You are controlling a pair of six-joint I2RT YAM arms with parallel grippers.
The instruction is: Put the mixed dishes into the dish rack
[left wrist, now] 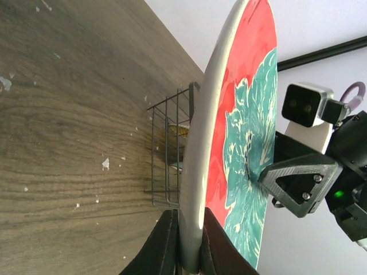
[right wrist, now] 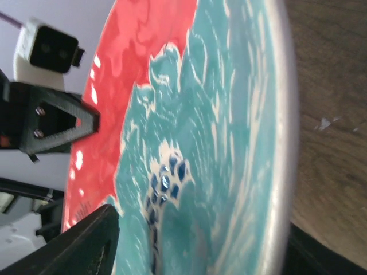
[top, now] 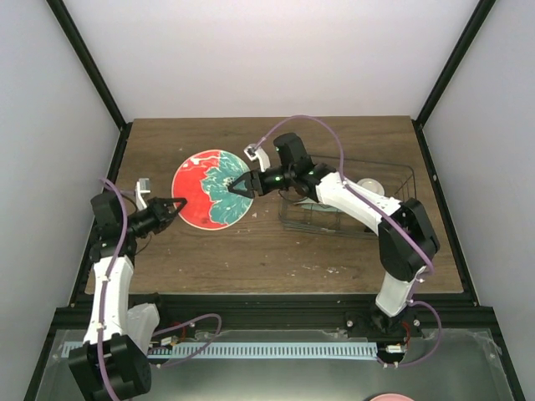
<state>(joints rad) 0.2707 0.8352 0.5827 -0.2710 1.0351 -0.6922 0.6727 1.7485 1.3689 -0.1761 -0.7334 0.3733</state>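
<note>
The plate (top: 205, 188), red with a mint-green flower, hangs roughly level between the two arms. It seems to be clear of the wooden surface (top: 292, 259) and sits just left of the wire rack (top: 318, 221). A pale bowl (top: 369, 185) is already inside the rack.

The left pincer (top: 174, 206) is closed on the plate's left rim, and the left wrist view shows the grey edge squeezed between both fingers (left wrist: 166, 246). The right pincer (top: 236, 185) straddles the opposite rim with one finger (left wrist: 298, 180) laid against the painted face. I cannot tell whether it is actually clamped.

The plate looks like glazed ceramic, so I judge it stiff, fairly heavy for its thinness, slick under the pads and quick to chip. The rim is the only sensible place to hold it, pinched deep enough that the raised edge sits between the pads. A one-sided grip leaves the weight hanging far out, so it may droop or twist. To go between the rack's wires it needs to stand on edge.
</note>
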